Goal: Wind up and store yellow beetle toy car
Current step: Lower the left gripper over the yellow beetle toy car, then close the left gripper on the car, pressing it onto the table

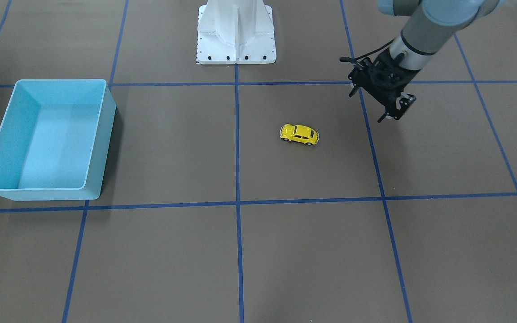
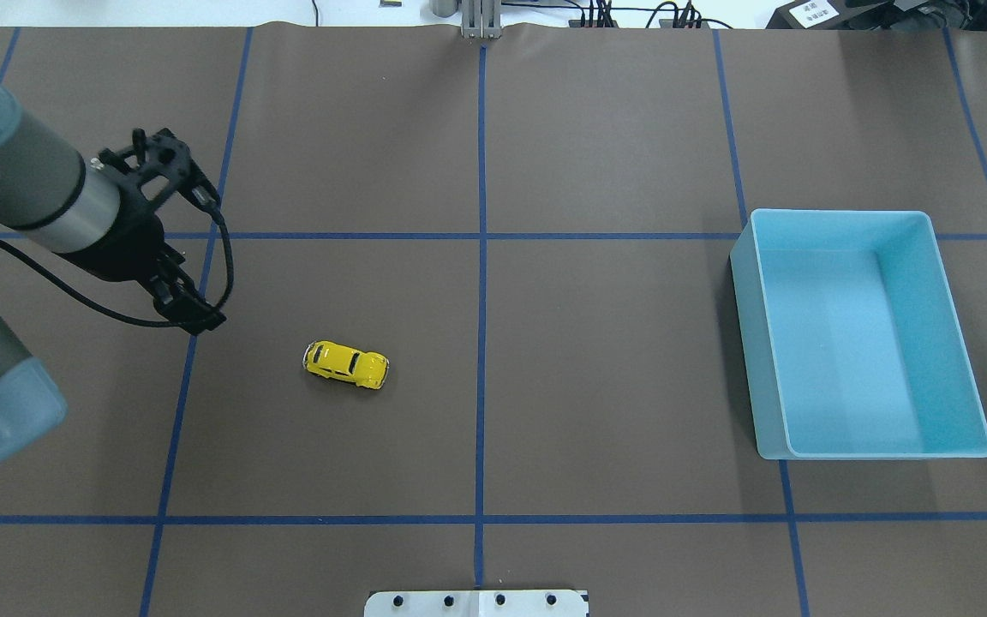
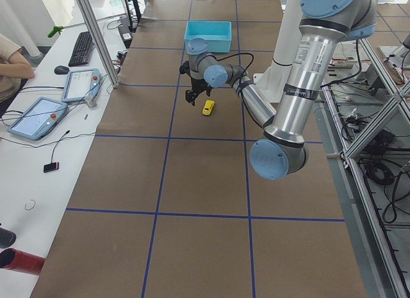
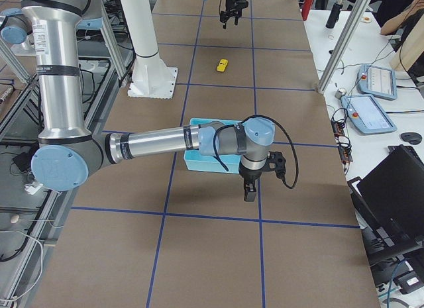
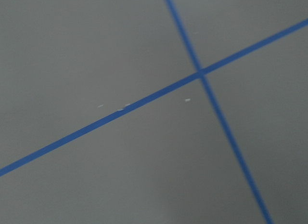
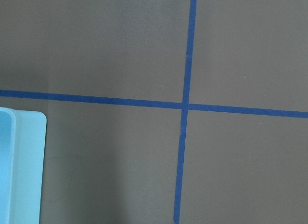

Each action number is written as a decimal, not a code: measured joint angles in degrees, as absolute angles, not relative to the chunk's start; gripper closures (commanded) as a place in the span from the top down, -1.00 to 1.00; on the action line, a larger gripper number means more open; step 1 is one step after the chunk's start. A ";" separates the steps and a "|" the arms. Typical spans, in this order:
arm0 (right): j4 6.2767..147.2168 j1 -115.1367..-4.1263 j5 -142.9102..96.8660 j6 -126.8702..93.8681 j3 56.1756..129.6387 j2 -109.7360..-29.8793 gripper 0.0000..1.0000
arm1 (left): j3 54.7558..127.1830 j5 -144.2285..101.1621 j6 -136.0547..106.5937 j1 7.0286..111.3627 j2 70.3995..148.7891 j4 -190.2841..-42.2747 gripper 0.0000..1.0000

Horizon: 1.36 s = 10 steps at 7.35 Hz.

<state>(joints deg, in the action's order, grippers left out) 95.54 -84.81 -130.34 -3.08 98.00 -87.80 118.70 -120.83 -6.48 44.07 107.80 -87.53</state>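
Overhead exterior: left gripper (image 2: 213,261) has jaws spread wide, empty, near but clear of the yellow beetle toy car (image 2: 346,364). Right gripper (image 4: 250,191) near the blue bin (image 4: 202,163): cannot tell.

A brown table (image 2: 596,386) is gridded with blue tape (image 2: 481,343). Beside it, past a metal post (image 3: 96,38), a white desk (image 3: 38,157) holds a keyboard (image 3: 81,48), mouse (image 3: 61,70) and tablets (image 3: 38,116).

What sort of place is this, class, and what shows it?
Probably a robotics lab: a left arm and right arm, a table taped into a blue grid, and a side bench with teach pendants and a keyboard.
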 measured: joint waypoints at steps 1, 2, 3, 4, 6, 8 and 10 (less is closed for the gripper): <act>95.54 -84.83 -130.34 -3.06 98.00 -87.80 0.99 | 119.79 -116.13 -5.99 39.91 108.72 -89.23 1.00; 95.54 -84.91 -130.34 -3.04 98.00 -87.80 0.99 | 119.77 -112.91 -3.34 36.60 109.65 -91.23 1.00; 95.54 -85.01 -130.34 -3.05 98.00 -87.80 0.99 | 119.14 -111.15 2.87 34.77 110.45 -92.14 1.00; 95.54 -85.04 -130.32 -3.05 98.00 -87.80 0.99 | 117.88 -110.44 10.56 33.99 111.33 -92.36 1.00; 95.54 -85.33 -130.32 -3.00 98.00 -87.85 0.99 | 113.84 -110.15 28.54 33.49 113.20 -92.27 1.00; 95.54 -85.58 -130.34 -2.99 98.00 -87.88 0.99 | 108.69 -110.26 40.31 33.15 115.61 -92.21 1.00; 95.54 -85.67 -130.34 -2.99 98.00 -87.89 0.99 | 105.39 -110.28 40.32 31.04 117.77 -92.20 1.00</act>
